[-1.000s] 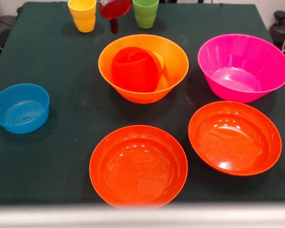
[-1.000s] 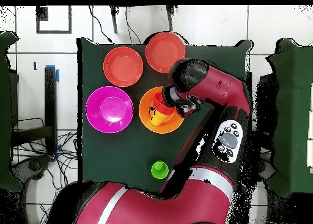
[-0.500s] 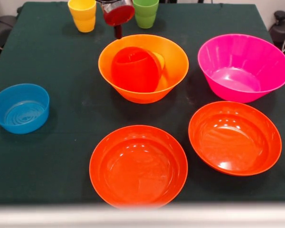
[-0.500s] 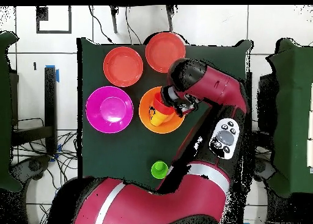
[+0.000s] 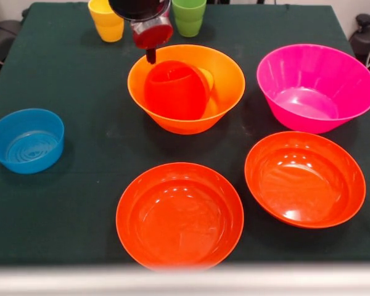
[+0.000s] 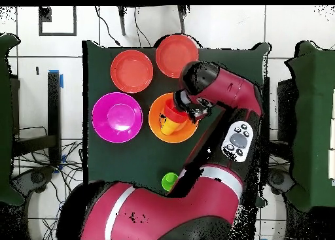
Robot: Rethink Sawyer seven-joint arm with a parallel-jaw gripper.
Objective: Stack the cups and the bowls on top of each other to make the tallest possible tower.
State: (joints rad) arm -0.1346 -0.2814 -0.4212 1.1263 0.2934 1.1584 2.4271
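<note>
**Empty gripper over orange bowl's far rim**

Open cloth lay left of the orange bowl (image 5: 186, 88), toward the blue bowl (image 5: 26, 140) nr the left edge. Gripper (image 5: 150, 50) was open and empty, above the bowl's far rim. Arm hid part of the yellow cups (image 5: 107, 18); green cups (image 5: 189, 16) cut off at top. Fingertips hard to make out.

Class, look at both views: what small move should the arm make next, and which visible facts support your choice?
Probably keep lowering the tool toward the red cup that lies tipped inside the large orange bowl. The tool hangs at the orange bowl's far rim, just above that tipped cup, and carries nothing visible, so a short descent seems the likely way to reach it.
</note>
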